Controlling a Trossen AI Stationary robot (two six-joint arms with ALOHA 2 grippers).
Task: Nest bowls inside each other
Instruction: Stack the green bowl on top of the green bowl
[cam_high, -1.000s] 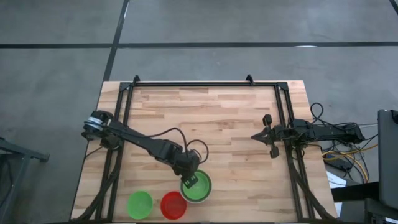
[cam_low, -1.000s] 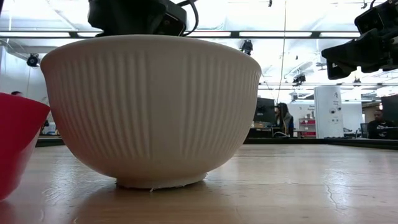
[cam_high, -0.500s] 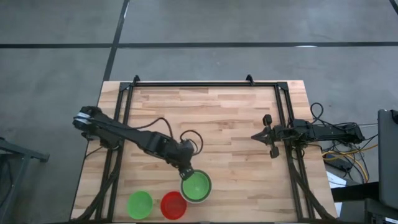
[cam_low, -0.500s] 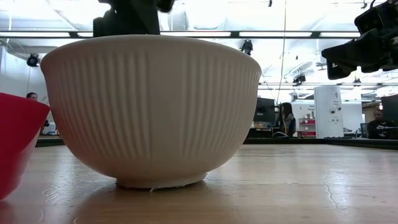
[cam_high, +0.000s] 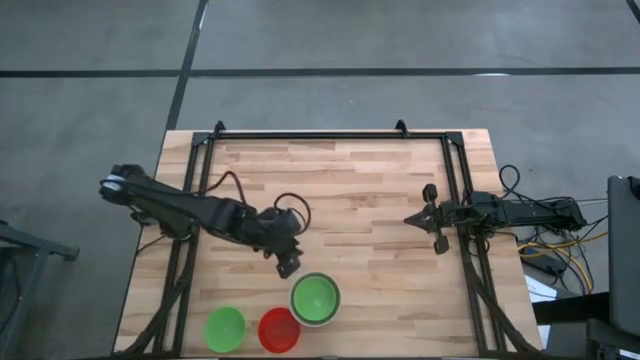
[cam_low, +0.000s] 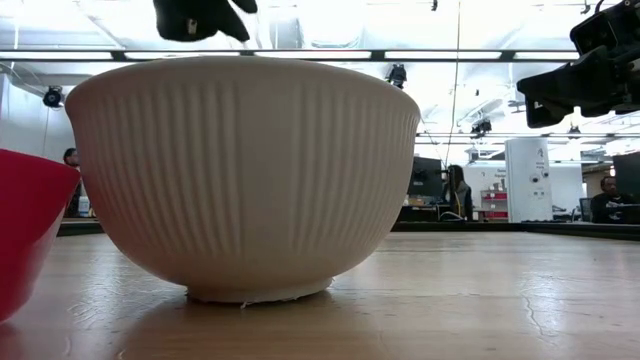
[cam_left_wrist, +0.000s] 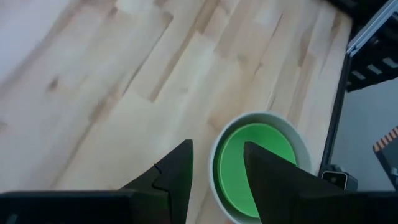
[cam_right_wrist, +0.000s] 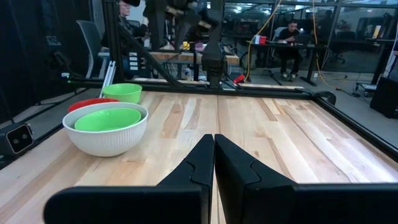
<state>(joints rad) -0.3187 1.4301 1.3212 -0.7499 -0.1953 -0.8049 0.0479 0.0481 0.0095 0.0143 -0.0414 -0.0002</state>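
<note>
Bowls sit in a row along the near edge of the wooden table: a lone green bowl nearest the left corner, a red bowl just beside it, then a ribbed white bowl with a green bowl nested inside it. From table height the white bowl fills the view, the red bowl's rim close by its side but not touching. How many green bowls lie stacked inside the white one cannot be told.

Just beyond the white bowl, toward the left side, the left gripper hangs above bare wood, its fingers parted and empty; its wrist camera looks down past both fingers at the nested pair.

Farther off, at the right edge around mid-depth, the right gripper waits over the table's rail. Its wrist view shows its fingertips pressed together with nothing between them. People sit at desks in the room behind.
</note>
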